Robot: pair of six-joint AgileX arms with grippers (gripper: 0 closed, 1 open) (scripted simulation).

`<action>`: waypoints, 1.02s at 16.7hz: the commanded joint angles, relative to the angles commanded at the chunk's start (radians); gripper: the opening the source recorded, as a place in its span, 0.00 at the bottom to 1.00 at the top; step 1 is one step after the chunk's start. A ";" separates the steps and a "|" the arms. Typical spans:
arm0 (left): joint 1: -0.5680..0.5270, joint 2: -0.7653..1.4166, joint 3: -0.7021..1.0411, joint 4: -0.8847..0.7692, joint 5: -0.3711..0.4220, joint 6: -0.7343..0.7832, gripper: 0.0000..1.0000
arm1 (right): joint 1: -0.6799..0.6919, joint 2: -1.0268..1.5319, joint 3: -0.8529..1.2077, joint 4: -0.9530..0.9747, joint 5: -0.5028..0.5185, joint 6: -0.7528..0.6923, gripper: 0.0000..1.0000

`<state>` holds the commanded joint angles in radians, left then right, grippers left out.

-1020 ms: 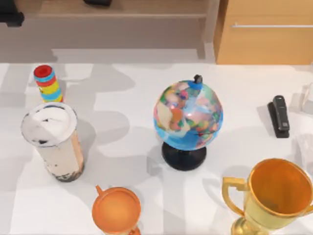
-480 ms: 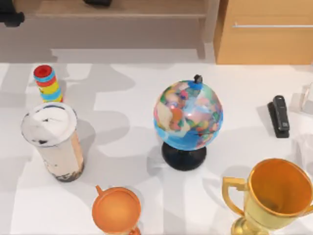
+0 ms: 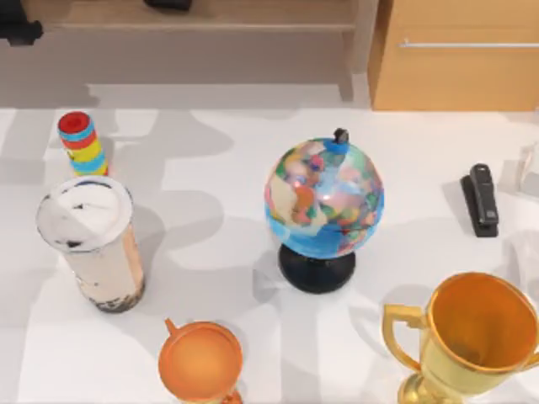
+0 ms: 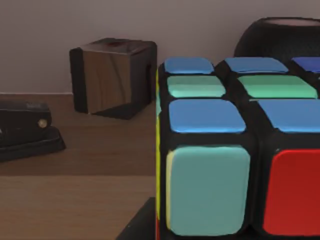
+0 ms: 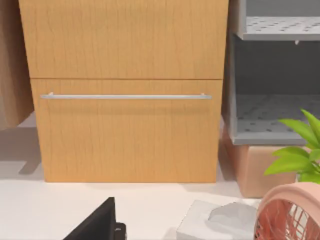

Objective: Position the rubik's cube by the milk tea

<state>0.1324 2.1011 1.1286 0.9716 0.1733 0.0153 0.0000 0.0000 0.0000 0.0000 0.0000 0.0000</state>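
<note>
The milk tea [image 3: 94,244], a tall clear cup of beige tea with a white foamy top and dark pearls at its base, stands at the table's left. The rubik's cube [image 4: 235,150] is very close in the left wrist view, resting on a brown wooden surface. It shows blue, green, pale teal and red tiles, with a yellow edge and black grid lines. A dark wedge [image 4: 137,227] juts in under its near corner; I cannot tell whether this is part of my left gripper.
Around the milk tea stand a ring stack [image 3: 82,143] behind and an orange mug [image 3: 200,362] in front. A globe [image 3: 322,206] holds the middle, with a gold trophy [image 3: 472,337] and a black stapler [image 3: 481,199] to the right. A dark box [image 4: 112,77] sits beyond the cube.
Nothing on the table has moved. Only the soft shadows have shifted a little.
</note>
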 joint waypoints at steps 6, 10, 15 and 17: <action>0.000 -0.025 0.010 -0.035 0.000 0.000 0.00 | 0.000 0.000 0.000 0.000 0.000 0.000 1.00; 0.000 -0.027 0.012 -0.043 -0.001 0.003 0.00 | 0.000 0.000 0.000 0.000 0.000 0.000 1.00; 0.003 -0.107 0.095 -0.246 -0.001 0.033 0.00 | 0.000 0.000 0.000 0.000 0.000 0.000 1.00; 0.006 -0.156 0.139 -0.396 -0.003 0.052 0.00 | 0.000 0.000 0.000 0.000 0.000 0.000 1.00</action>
<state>0.1389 1.9450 1.2679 0.5752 0.1700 0.0673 0.0000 0.0000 0.0000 0.0000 0.0000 0.0000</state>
